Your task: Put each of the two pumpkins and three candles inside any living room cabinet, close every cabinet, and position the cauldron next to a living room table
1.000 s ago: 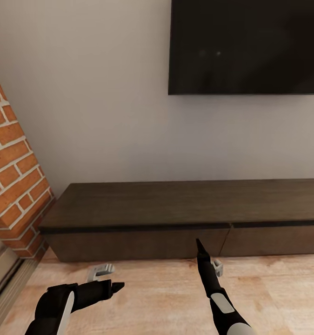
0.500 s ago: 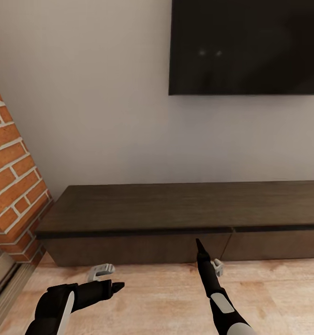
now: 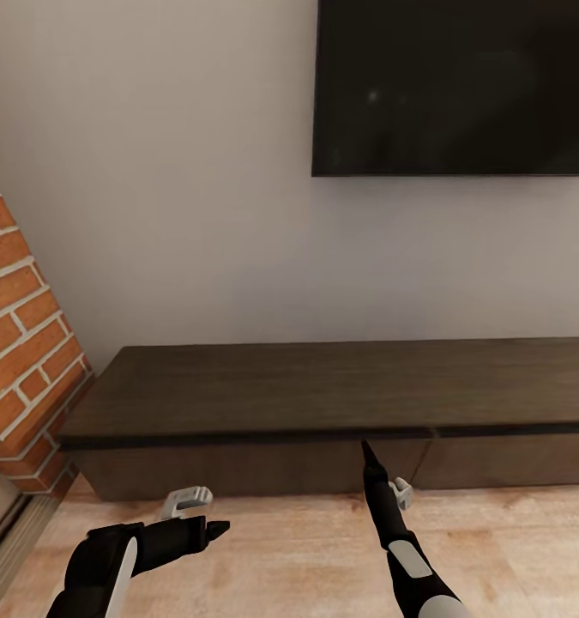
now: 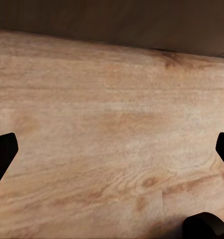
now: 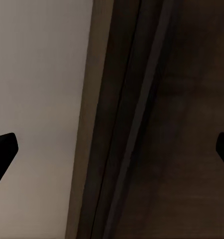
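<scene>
- Wood floor (image 3: 280,549) under both pincers.
- Left pincer (image 3: 216,528) spread wide, empty, over floor.
- Right pincer (image 3: 366,453) spread wide, empty, aimed at the cabinet (image 3: 323,390) just ahead, drawers closed.
- Black TV (image 3: 456,86) on wall beyond, brick pillar (image 3: 19,343) far left.

Cabinet (image 3: 323,390): dark brown wood grain on top and drawer fronts, with a near-black line under the top edge. Floor (image 3: 306,549): pale honey-toned wood with darker streaks and knots; wall (image 3: 169,189) plain off-white; screen (image 3: 456,86) flat black; pillar (image 3: 23,343) orange-red brick with pale mortar lines. Both arms are black with white panels, left gripper (image 3: 210,530) and right gripper (image 3: 366,451) black.
</scene>
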{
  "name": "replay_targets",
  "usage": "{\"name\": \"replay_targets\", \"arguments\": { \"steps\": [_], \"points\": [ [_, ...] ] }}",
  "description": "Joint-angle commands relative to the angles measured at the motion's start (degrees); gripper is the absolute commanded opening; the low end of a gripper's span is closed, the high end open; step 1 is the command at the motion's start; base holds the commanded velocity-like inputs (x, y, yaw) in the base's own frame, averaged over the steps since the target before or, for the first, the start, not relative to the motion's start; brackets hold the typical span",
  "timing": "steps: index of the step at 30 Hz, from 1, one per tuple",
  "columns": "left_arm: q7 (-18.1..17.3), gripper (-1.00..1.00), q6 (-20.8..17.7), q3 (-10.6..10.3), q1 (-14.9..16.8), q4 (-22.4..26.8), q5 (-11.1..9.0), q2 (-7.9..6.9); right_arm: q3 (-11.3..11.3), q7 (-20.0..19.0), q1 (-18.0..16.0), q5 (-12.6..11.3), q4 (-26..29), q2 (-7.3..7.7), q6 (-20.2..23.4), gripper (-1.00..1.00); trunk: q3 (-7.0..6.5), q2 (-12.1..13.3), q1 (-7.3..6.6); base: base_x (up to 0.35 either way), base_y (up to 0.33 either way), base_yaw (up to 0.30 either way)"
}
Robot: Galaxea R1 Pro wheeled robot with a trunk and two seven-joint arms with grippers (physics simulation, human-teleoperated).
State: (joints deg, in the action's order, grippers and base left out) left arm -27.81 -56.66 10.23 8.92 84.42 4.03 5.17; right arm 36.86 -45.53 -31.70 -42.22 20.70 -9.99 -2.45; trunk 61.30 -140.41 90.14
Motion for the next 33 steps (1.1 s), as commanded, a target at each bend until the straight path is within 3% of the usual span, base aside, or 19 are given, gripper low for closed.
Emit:
{"name": "replay_targets", "arguments": {
  "steps": [1,33],
  "points": [
    [-0.52,1.00,-0.23,0.14,0.04,0.05,0.44,0.05,-0.01,-0.20,-0.03,-0.29,-0.05,-0.01,-0.09,1.00,0.05,-0.02,0.00,0.050,0.000,0.000],
    [-0.58,1.00,-0.37,0.26,0.04,0.05,0.29,0.11,0.03,0.06,-0.03,-0.23,-0.05,-0.01,-0.10,1.00,0.05,-0.02,0.00,0.027,0.000,0.000]
  ]
}}
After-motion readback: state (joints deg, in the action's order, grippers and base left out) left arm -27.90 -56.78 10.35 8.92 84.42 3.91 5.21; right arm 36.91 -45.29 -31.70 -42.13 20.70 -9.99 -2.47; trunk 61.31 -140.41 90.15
